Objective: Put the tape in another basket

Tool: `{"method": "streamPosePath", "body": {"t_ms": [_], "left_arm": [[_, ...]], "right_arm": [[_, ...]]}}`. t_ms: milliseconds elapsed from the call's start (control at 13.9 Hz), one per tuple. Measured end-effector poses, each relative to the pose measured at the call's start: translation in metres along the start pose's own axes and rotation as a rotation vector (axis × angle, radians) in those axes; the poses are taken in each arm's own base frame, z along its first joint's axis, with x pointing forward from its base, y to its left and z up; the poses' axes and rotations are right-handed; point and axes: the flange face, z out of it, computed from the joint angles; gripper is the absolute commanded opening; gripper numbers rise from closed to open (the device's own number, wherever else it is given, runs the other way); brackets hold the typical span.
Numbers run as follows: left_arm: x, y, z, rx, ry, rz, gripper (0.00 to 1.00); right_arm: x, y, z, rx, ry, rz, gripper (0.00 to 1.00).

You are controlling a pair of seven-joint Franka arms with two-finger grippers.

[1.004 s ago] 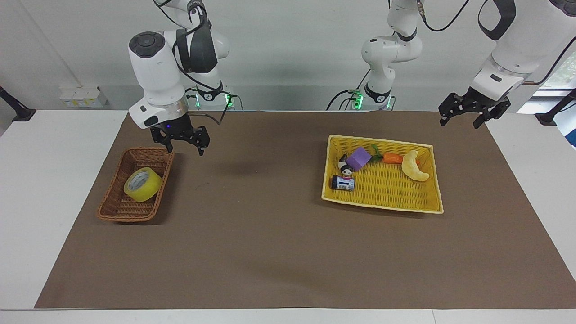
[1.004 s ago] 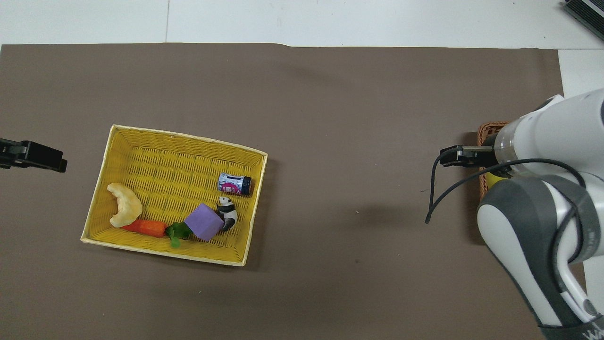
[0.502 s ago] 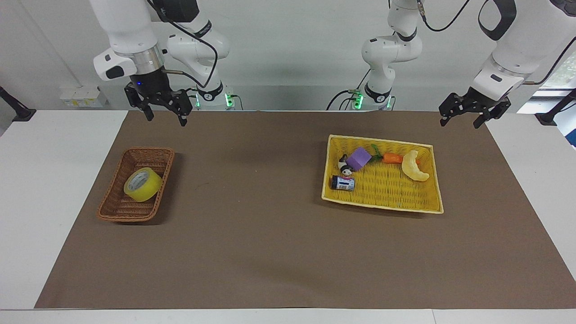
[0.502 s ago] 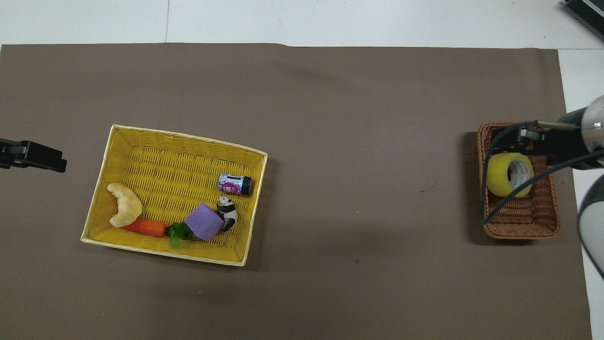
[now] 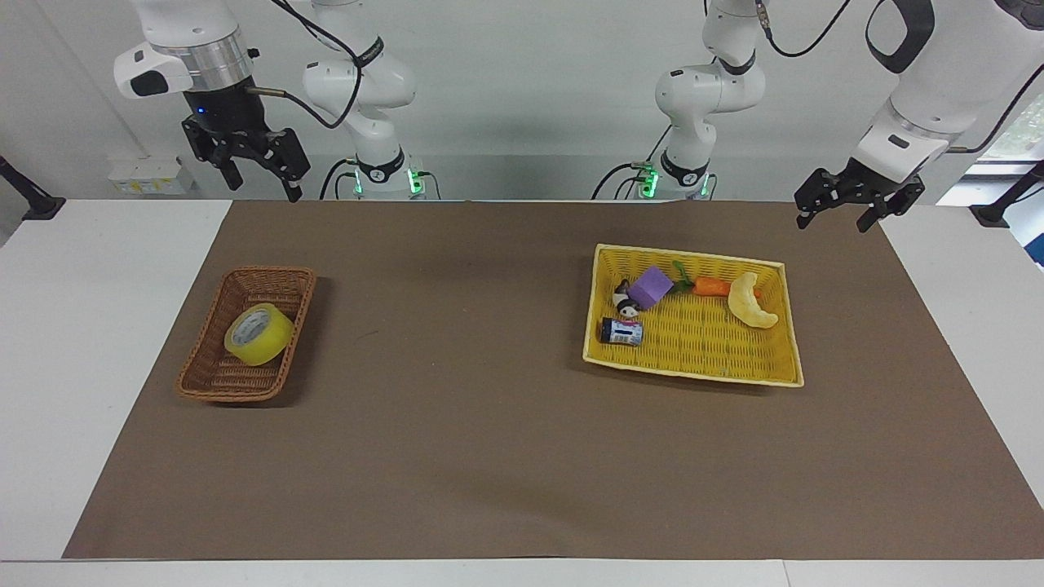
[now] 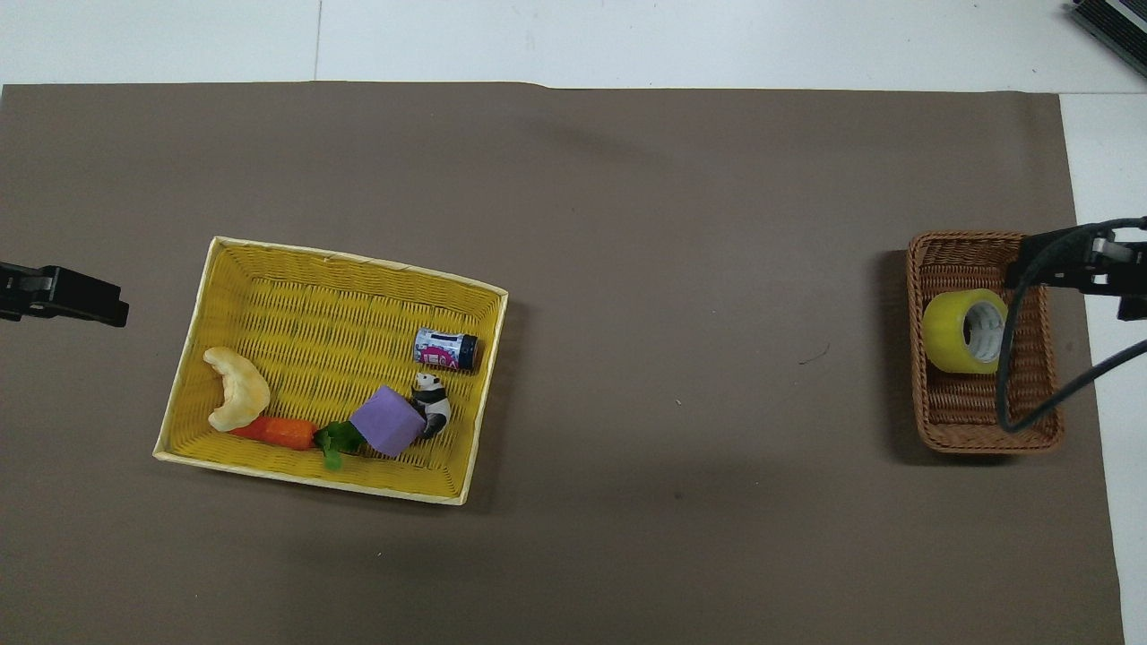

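Surface, facing view: brown mat [image 5: 489,424] over a white table
Wicker basket [image 5: 246,334]: toward the right arm's end, holds the tape [image 5: 258,334], tilted against its wall
Right gripper [image 5: 257,169]: raised, fingers apart, empty, over the mat near the wicker basket
Left gripper [image 5: 858,204]: waits, fingers spread, empty
Overhead view, yellow tray basket [image 6: 215,269]: crescent toy [image 6: 237,399], carrot [image 6: 276,431], purple block [image 6: 386,421], panda [image 6: 433,400], can [image 6: 444,348]
Risk: the tilted roll may settle flat or roll along the basket floor

Glossy translucent tape [image 5: 258,334], rough woven wicker basket [image 5: 207,376], matt brown paper mat [image 5: 489,424]
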Motion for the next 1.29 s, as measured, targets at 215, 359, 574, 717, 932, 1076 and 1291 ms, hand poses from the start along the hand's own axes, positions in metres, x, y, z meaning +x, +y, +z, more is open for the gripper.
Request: {"method": "streamPosePath", "body": {"t_ms": [215, 359, 574, 717, 932, 1076, 1291], "left_arm": [[0.0, 0.0, 0.0, 0.0, -0.001, -0.003, 1.0], [0.0, 0.001, 0.0, 0.0, -0.001, -0.003, 1.0], [0.0, 0.001, 0.001, 0.0, -0.002, -0.003, 1.0], [0.0, 0.001, 0.001, 0.0, -0.004, -0.007, 1.0], [0.0, 0.002, 0.001, 0.0, -0.005, -0.009, 1.0], [0.0, 0.002, 0.001, 0.0, -0.005, -0.009, 1.0], [0.0, 0.002, 0.001, 0.0, -0.005, -0.01, 1.0]], "right_arm": [[-0.002, 0.0, 0.001, 0.002, -0.016, 0.0, 1.0], [-0.002, 0.0, 0.001, 0.002, -0.018, -0.003, 1.0], [-0.005, 0.003, -0.002, 0.002, -0.021, -0.039, 1.0], [-0.01, 0.007, -0.003, -0.001, -0.033, -0.053, 1.0], [-0.013, 0.01, -0.004, -0.001, -0.034, -0.061, 1.0], [-0.014, 0.01, -0.003, -0.001, -0.036, -0.062, 1.0], [-0.014, 0.01, -0.002, -0.002, -0.038, -0.062, 1.0]]}}
